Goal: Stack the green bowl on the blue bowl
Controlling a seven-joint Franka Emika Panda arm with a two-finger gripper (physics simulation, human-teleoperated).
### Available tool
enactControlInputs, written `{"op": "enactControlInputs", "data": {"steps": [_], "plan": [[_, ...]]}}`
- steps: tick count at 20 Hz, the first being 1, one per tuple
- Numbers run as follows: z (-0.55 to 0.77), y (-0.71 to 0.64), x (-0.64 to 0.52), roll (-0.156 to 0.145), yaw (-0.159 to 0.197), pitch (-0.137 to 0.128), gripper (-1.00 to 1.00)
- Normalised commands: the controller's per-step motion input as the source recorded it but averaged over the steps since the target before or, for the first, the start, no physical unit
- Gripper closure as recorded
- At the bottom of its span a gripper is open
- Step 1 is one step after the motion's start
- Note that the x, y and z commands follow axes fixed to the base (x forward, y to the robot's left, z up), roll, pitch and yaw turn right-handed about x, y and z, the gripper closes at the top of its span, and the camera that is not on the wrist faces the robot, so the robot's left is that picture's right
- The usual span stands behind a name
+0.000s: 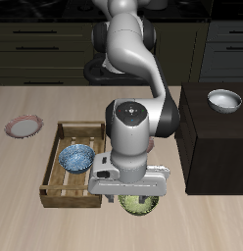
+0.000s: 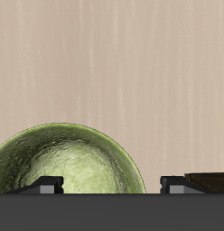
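The green bowl (image 1: pixel 140 206) stands on the table near its front edge, olive and mottled inside, only its back part hidden under my hand in the exterior view. My gripper (image 1: pixel 139 194) hangs directly over it, open. In the wrist view the green bowl (image 2: pixel 69 167) shows only in the lower left of the frame; one fingertip (image 2: pixel 51 184) is over its inside and the other is outside the rim, so my gripper (image 2: pixel 109 185) straddles the bowl's wall without closing on it. The blue bowl (image 1: pixel 76 158), speckled white, sits inside a wooden tray (image 1: pixel 57 188) beside my arm.
A dark cabinet (image 1: pixel 217 137) stands on the table's other side with a white bowl (image 1: pixel 224 99) on top. A pink-rimmed plate (image 1: pixel 24 125) lies beyond the tray, near the table's edge.
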Motion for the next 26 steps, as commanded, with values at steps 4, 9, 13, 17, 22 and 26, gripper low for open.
{"op": "enactControlInputs", "data": {"steps": [4, 9, 13, 17, 22, 26], "plan": [[-0.18, -0.09, 0.0, -0.002, -0.011, 0.017, 1.0], [-0.11, -0.13, -0.01, -0.009, -0.026, 0.02, 1.0], [0.02, -0.04, -0.07, -0.012, 0.01, -0.013, 1.0], [0.18, 0.04, -0.06, 0.015, -0.001, -0.03, 1.0], [0.47, 0.04, -0.15, 0.009, -0.007, -0.064, 1.0], [0.56, 0.04, -0.19, 0.015, -0.007, -0.091, 1.0]]}}
